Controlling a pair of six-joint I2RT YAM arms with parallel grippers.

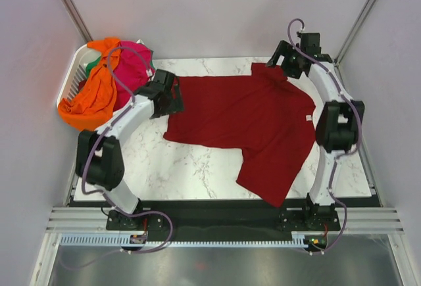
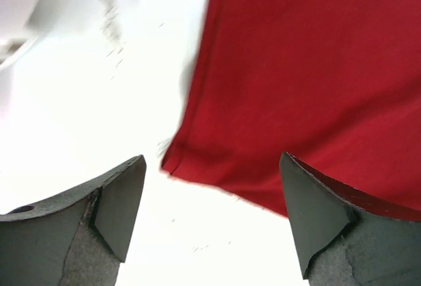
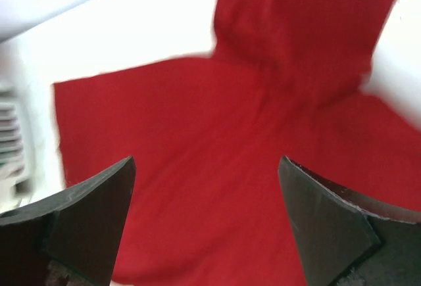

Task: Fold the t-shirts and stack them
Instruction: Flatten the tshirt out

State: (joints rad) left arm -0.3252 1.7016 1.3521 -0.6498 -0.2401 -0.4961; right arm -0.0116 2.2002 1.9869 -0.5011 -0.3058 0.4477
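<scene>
Red shirt [image 1: 250, 118] lies spread flat at the centre of the table [image 1: 191, 167], its long axis running from 9 to 3 o'clock in the top view: hem at 9, collar with white label [image 1: 307, 119] at 3, sleeves at 12 and 5. Left gripper [image 2: 212, 167] stands wide open over the hem's corner, holding nothing; it does not touch the cloth. Right gripper [image 3: 207, 167], jaws equally wide and empty, hangs above the 12 o'clock sleeve. Orange shirt [image 1: 92, 102], pink shirt [image 1: 131, 69] and green shirt [image 1: 92, 64] heap in the basket [image 1: 69, 79] at 10 o'clock.
</scene>
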